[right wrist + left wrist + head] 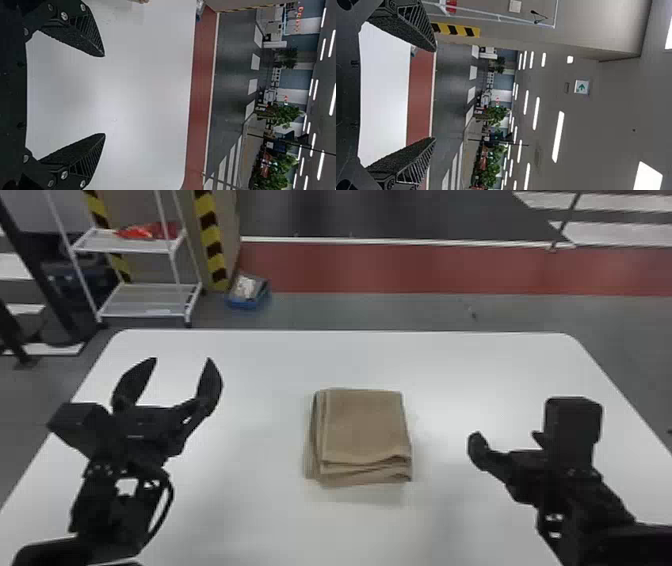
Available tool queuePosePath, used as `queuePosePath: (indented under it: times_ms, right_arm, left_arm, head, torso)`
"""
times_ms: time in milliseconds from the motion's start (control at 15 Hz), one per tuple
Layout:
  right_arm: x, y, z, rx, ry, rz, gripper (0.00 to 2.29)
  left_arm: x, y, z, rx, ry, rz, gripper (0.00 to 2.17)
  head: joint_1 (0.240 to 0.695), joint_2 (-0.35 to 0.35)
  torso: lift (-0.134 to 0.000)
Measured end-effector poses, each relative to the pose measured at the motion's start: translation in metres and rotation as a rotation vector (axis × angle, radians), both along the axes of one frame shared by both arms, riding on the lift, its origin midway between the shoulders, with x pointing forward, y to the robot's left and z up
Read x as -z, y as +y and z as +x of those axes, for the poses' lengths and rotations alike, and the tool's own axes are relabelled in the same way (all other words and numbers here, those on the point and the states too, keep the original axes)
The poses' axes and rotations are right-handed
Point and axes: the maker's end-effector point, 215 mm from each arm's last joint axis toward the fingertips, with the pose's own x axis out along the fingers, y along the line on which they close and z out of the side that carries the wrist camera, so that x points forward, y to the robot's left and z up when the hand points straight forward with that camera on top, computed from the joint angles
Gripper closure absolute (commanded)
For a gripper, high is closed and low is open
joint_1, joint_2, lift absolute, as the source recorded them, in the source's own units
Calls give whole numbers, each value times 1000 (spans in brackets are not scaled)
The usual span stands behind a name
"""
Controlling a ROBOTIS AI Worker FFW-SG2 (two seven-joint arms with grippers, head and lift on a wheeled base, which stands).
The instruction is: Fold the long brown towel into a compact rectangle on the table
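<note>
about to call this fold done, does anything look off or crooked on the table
Nothing is spilled or visibly damaged. The only slight oddity is the towel: its layers don't line up, with edges peeking out along the left side and the near edge, so the stack looks a bit uneven.

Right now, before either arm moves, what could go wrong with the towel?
The towel is folded, but its layers sit uneven at the near edge; a grab there might pull one loose. The left gripper and right gripper stand open on either side; an inward sweep could skew it.

Green arrow [582, 87] on white sign [577, 91]
</note>
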Motion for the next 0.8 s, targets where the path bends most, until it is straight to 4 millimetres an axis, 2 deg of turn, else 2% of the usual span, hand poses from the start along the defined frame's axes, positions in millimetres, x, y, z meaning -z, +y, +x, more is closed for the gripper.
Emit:
queuePosePath:
  times_ms: [200,400,600,800]
  right_arm:
    - [22,13,-28,23,26,31,49]
    - [31,29,-53,11,3,79,70]
    - [24,33,-67,13,-64,95,60]
    - [4,37,-69,5,-190,127,53]
  left_arm:
    - [-13,4,-10,-51,-34,-4,87]
    - [-15,9,-20,-87,-54,-12,87]
    - [-19,17,-31,-125,-71,-13,87]
    - [-13,24,-50,-146,-64,2,87]
  head:
    - [695,-28]
    - [695,-1]
    - [695,10]
    - [695,26]
  torso:
    - [-123]
    - [-123]
    - [-123]
    - [-123]
